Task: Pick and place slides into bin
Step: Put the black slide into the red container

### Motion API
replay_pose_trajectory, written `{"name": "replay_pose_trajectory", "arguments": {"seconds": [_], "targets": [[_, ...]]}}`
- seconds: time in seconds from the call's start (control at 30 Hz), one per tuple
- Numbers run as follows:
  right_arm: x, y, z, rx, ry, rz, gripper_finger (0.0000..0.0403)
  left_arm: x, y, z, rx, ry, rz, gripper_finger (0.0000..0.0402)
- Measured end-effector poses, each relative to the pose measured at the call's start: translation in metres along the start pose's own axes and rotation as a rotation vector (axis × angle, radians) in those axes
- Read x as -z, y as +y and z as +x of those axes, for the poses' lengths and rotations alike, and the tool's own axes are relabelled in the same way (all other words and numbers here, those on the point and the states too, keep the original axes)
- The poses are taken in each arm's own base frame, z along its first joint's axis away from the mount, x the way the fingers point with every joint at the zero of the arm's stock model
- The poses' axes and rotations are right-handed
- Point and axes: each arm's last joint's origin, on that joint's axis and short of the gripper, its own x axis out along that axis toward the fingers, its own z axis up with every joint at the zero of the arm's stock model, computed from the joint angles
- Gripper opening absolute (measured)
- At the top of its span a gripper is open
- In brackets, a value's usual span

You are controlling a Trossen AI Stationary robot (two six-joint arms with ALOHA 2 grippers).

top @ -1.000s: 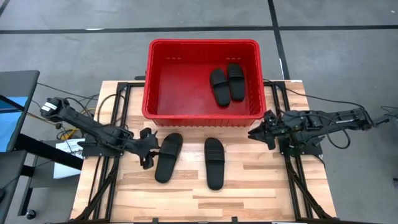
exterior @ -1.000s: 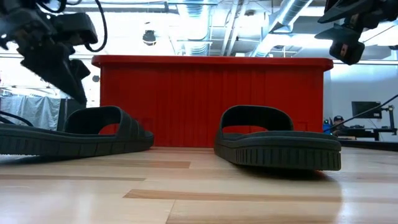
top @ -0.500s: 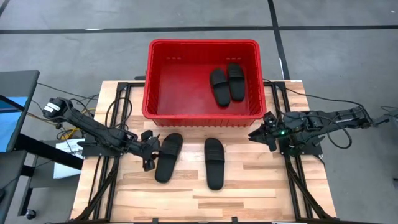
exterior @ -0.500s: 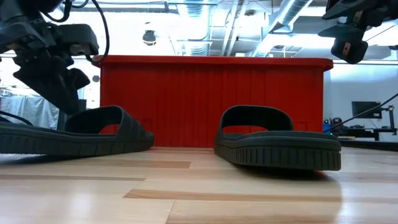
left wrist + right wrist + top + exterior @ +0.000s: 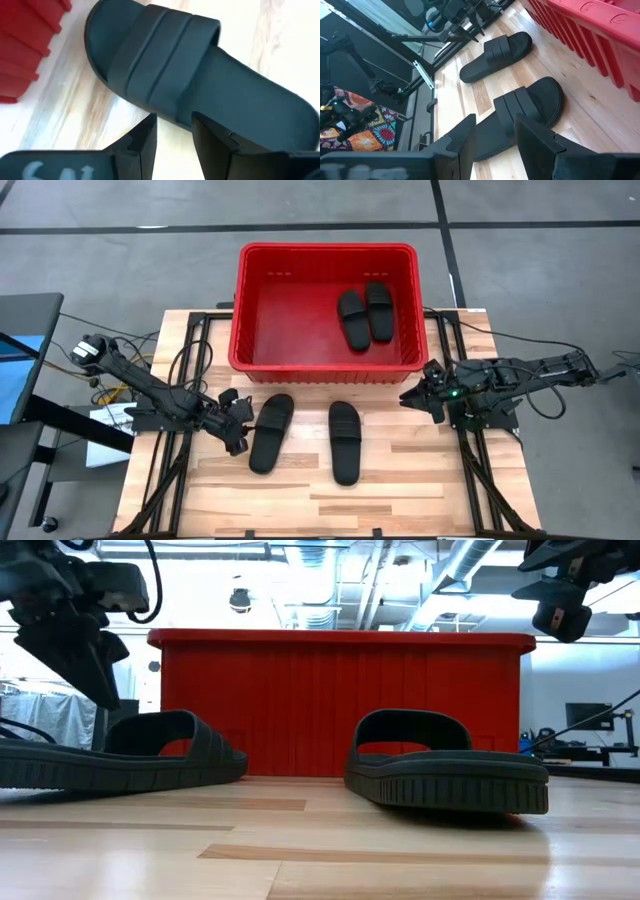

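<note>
Two black slides lie sole-down on the wooden table in front of the red bin (image 5: 325, 248): the left slide (image 5: 270, 432) and the right slide (image 5: 345, 442). Two more slides (image 5: 352, 320) (image 5: 378, 310) lie inside the bin at its right. My left gripper (image 5: 236, 432) is open, just left of the left slide and raised above it (image 5: 100, 690). Its fingers stand over that slide's edge beside the strap (image 5: 150, 50) without touching. My right gripper (image 5: 415, 395) is open and empty, in the air by the bin's near right corner.
The bin stands at the table's far edge, and its near wall (image 5: 340, 700) rises right behind both table slides (image 5: 130, 755) (image 5: 445, 765). Bare wood lies in front of the slides toward the near edge. Black frame rails run along both sides of the table.
My left gripper has barely moved. The slides have stayed where they were.
</note>
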Motion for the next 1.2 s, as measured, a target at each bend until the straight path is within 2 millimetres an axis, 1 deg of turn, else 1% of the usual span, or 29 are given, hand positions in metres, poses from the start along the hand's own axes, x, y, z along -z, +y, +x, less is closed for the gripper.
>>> {"name": "replay_pose_trajectory", "arguments": {"seconds": [0.13,0.33,0.67,0.9,1.0,1.2], "targets": [[0.0,0.0,0.0,0.0,0.0,-0.003,0.0127,0.005,-0.001,-0.001,-0.015,0.022,-0.021,0.0112],[0.0,0.0,0.0,0.0,0.0,-0.005,0.0127,0.008,-0.002,-0.001,-0.034,0.009,-0.044,0.0112],[0.0,0.0,0.0,0.0,0.0,-0.005,0.0127,0.008,-0.004,0.006,-0.096,-0.004,-0.082,0.0112],[0.0,0.0,0.0,-0.003,-0.003,-0.005,0.0127,0.009,-0.01,0.018,-0.104,0.017,-0.062,0.0112],[0.0,0.0,0.0,-0.004,-0.004,-0.005,0.0127,0.008,-0.014,0.025,-0.082,0.022,-0.044,0.0112],[-0.001,0.001,0.0,-0.005,-0.006,-0.005,0.0127,0.011,-0.017,0.037,-0.119,0.044,-0.029,0.0112]]}}
